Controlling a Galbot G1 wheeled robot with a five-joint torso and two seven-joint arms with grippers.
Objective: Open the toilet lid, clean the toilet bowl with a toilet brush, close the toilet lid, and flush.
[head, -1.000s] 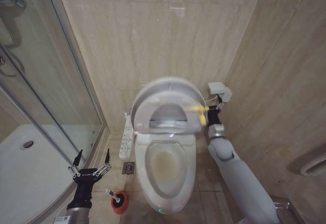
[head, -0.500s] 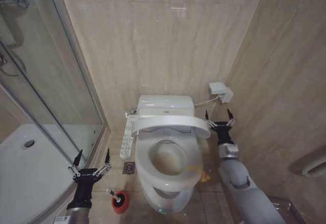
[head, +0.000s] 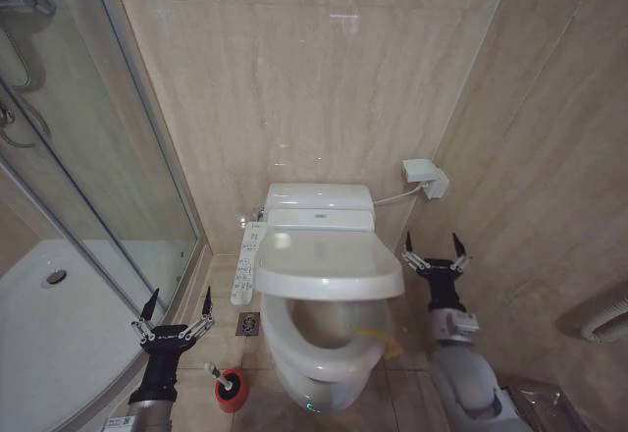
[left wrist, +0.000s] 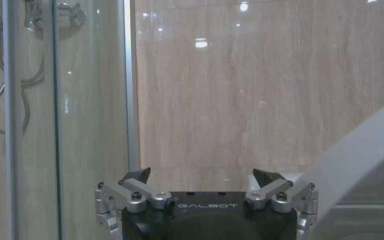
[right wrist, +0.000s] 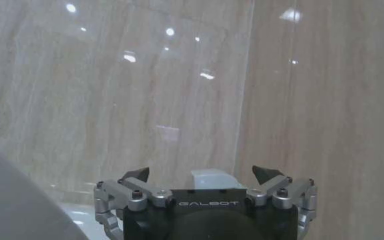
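Note:
The white toilet lid (head: 329, 263) is still tilted, its front edge well above the seat ring (head: 294, 351). Part of the toilet bowl (head: 319, 322) shows in the gap beneath it. A yellow strap (head: 381, 339) shows under the lid's right edge, by the seat rim. My right gripper (head: 432, 252) stands open just right of the lid, apart from it, with nothing between its fingers; in the right wrist view the right gripper (right wrist: 202, 172) faces the wall. My left gripper (head: 177, 319) hangs open at the lower left, above the toilet brush (head: 216, 373) in its red cup (head: 234, 396).
A long white control panel (head: 245, 265) runs along the toilet's left side, with a floor drain (head: 247, 324) below it. The glass shower screen (head: 88, 157) closes off the left. A white wall box (head: 424, 175) sits by the right corner. The right wall stands close to my right arm.
The lid has swung down from upright to a slant over the seat. My right gripper drew back down to the right. The left arm stayed still.

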